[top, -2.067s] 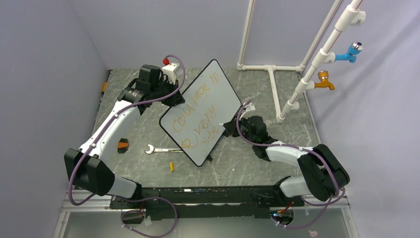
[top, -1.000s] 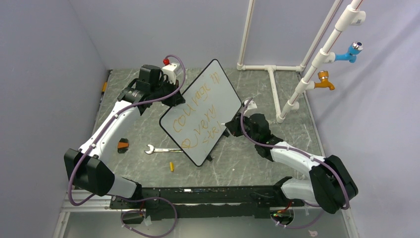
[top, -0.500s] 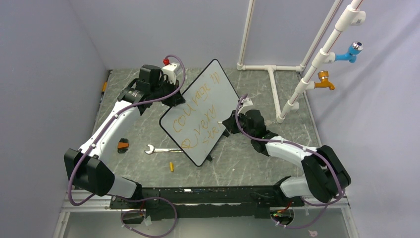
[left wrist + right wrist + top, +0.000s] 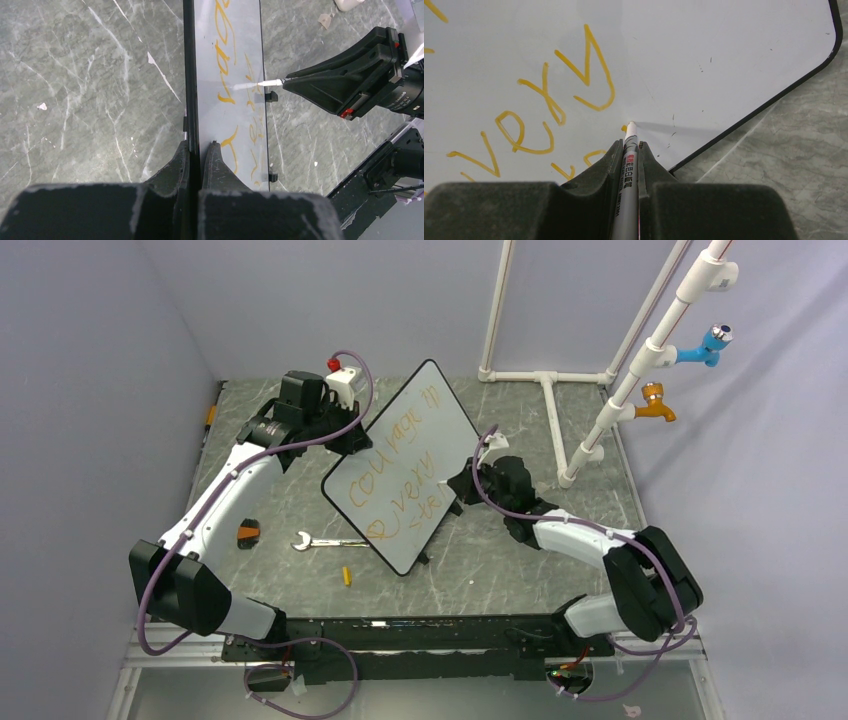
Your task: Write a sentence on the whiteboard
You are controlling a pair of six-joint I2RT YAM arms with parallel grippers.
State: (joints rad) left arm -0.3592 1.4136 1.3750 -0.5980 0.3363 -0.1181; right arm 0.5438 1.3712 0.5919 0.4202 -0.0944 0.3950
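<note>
The whiteboard stands tilted on its edge in the middle of the table. My left gripper is shut on its black rim, which runs between the two fingertips in the left wrist view. The sentence is in orange letters, with rows reading roughly "courage is" and "very", shorter strokes below them and a small circle. My right gripper is shut on a grey marker. Its white tip touches the whiteboard just under the "y". The left wrist view shows that marker tip on the whiteboard.
A silver wrench, a small yellow piece and an orange-and-black object lie on the marble table in front of the board. A white pipe frame with a blue tap and an orange tap stands at the back right.
My right gripper has shifted a little up and left along the board's lower right part with the marker. The left arm and the whiteboard have stayed still.
</note>
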